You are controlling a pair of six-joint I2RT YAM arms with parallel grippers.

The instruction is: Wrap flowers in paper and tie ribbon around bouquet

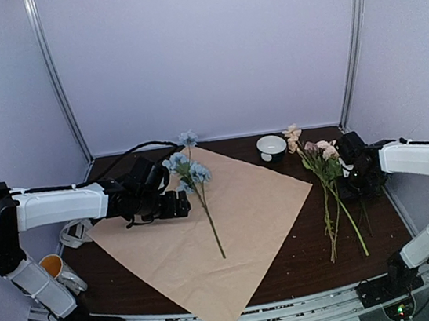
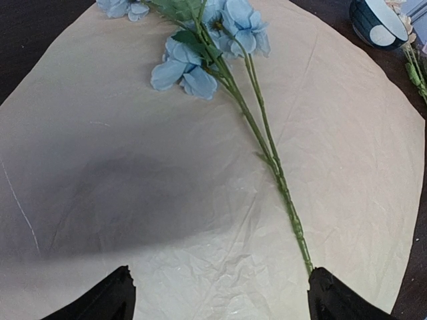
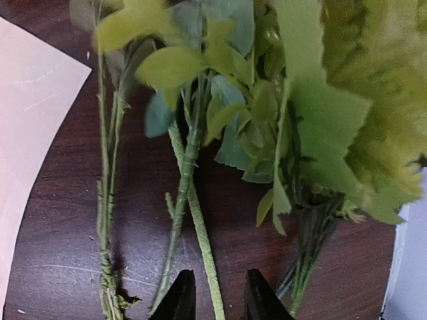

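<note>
R hand [image 3: 219, 298] barely parted astride pink flowers [image 1: 323, 164]; L hand [image 2: 221, 288] spread wide. Close low on stems, carry 9 o'clock onto paper [image 1: 244, 204].

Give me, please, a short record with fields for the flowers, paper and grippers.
paper: spread flat, beige side up, on the table
blue flowers: lying on the paper
pink flowers: on the bare table, right of the paper
left gripper: open, above the paper near the blue flowers
right gripper: jaws slightly apart, one green stem between them
wrapping: not yet begun
</note>
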